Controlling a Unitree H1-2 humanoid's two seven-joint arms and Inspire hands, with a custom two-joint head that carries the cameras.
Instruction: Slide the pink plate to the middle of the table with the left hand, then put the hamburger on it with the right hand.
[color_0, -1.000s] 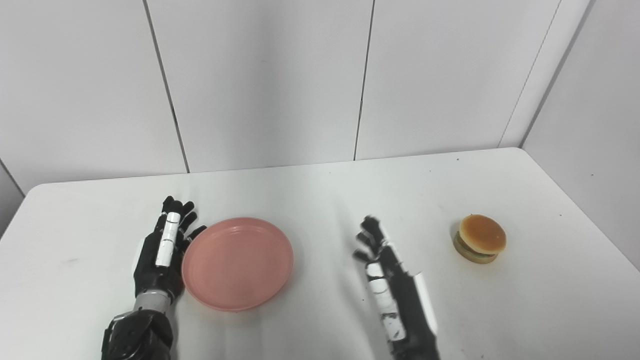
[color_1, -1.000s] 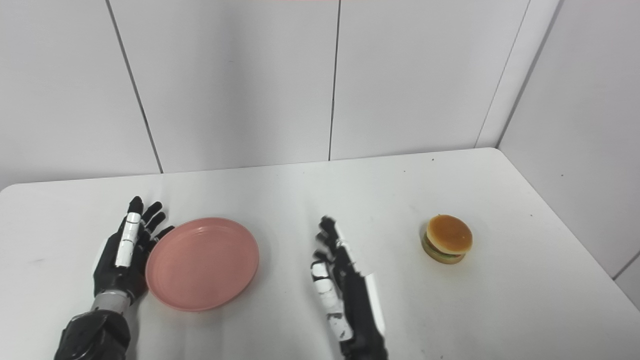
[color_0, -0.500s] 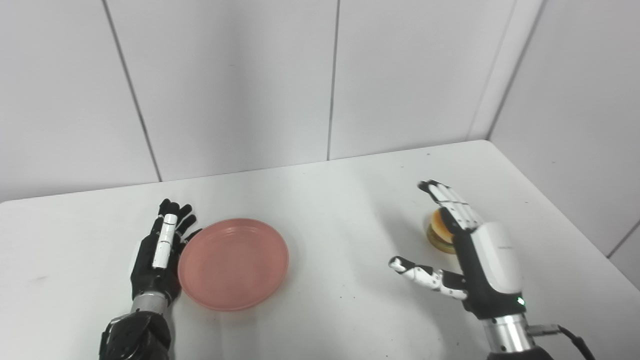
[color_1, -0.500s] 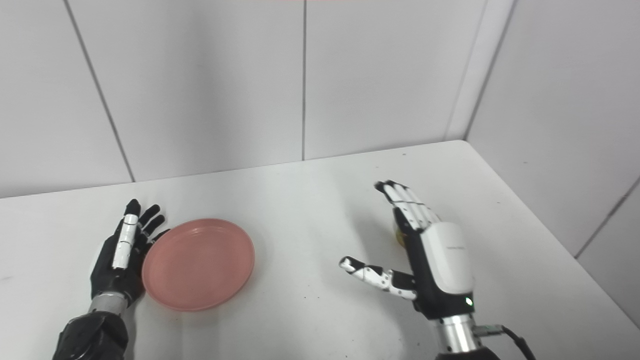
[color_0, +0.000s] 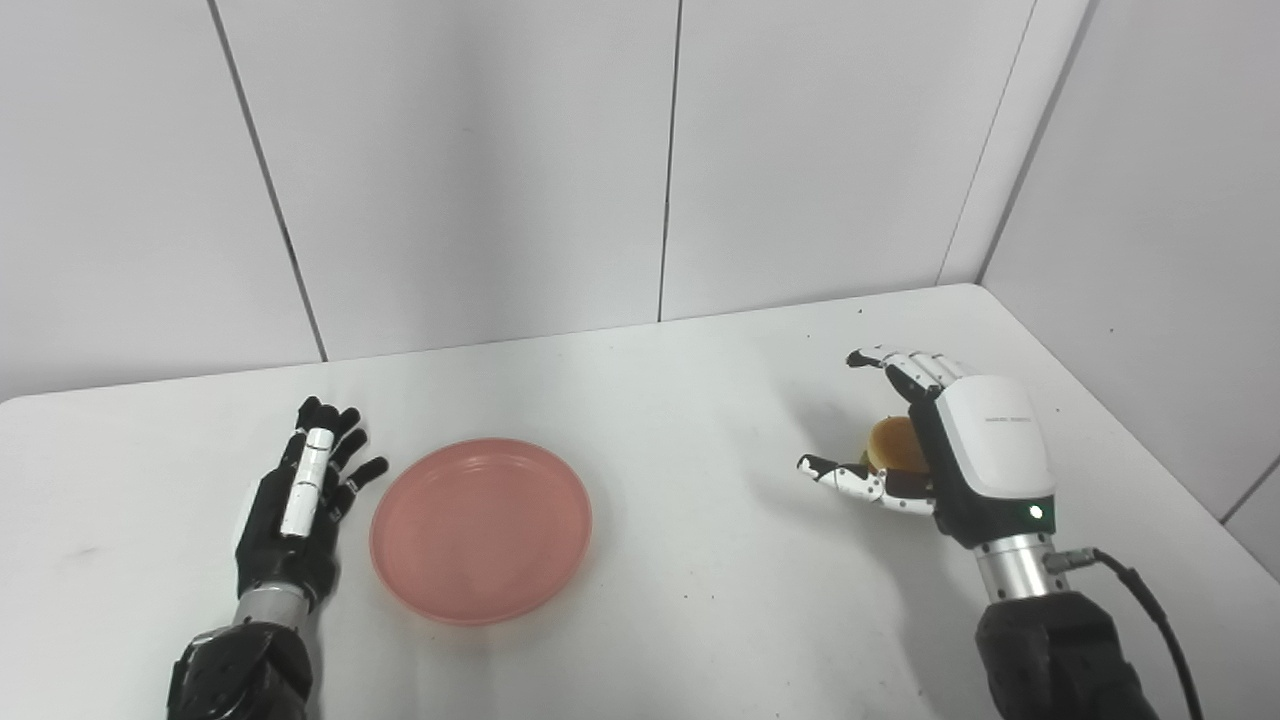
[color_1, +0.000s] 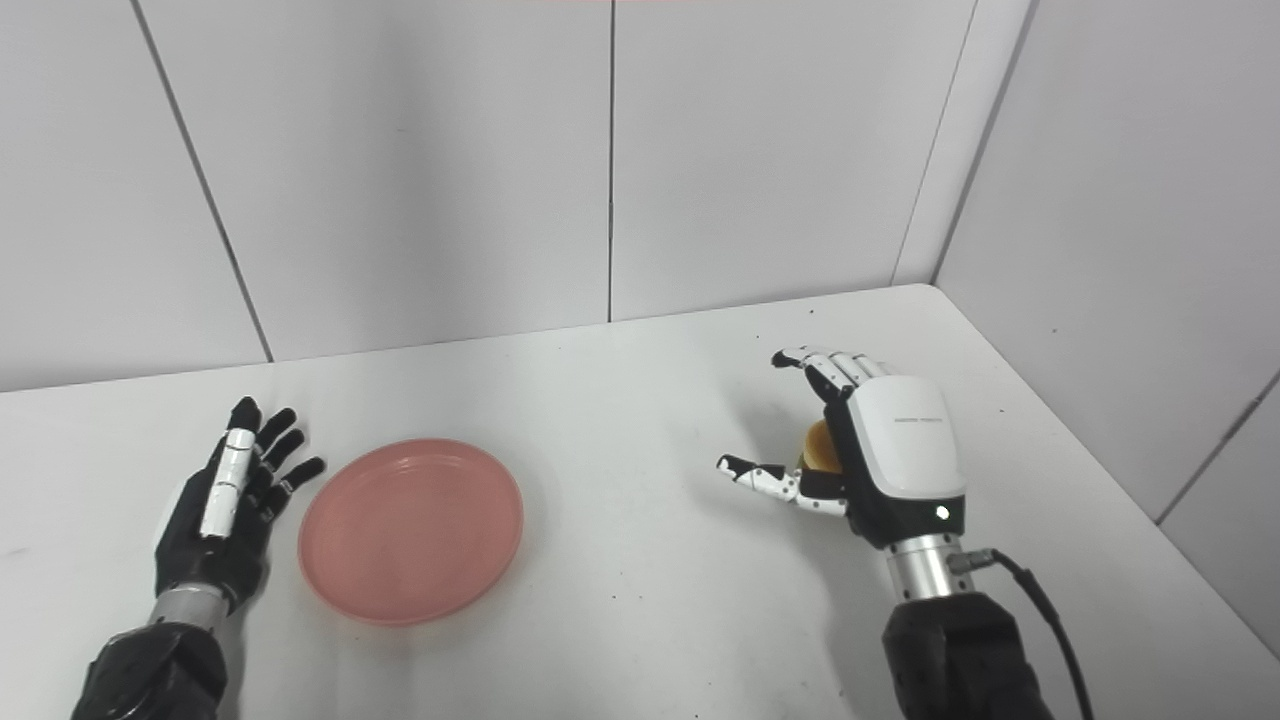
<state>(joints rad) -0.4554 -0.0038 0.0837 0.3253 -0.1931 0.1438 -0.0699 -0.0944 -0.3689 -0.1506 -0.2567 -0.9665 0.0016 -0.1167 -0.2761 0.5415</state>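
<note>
A small line of grey print sits on the white back cover of the right hand (color_0: 975, 440), right of frame. It is too small to read. No other lettering shows.

The plate (color_0: 481, 529) is lying on the table (color_0: 680, 620), left of centre. The left hand (color_0: 295, 505) is resting flat just to its left, a small gap between them. Well to the right, the hamburger (color_0: 893, 444) is sitting near the table's right edge, with the right hand (color_0: 960, 440) curving around it from the right, fingers behind it and thumb in front.
</note>
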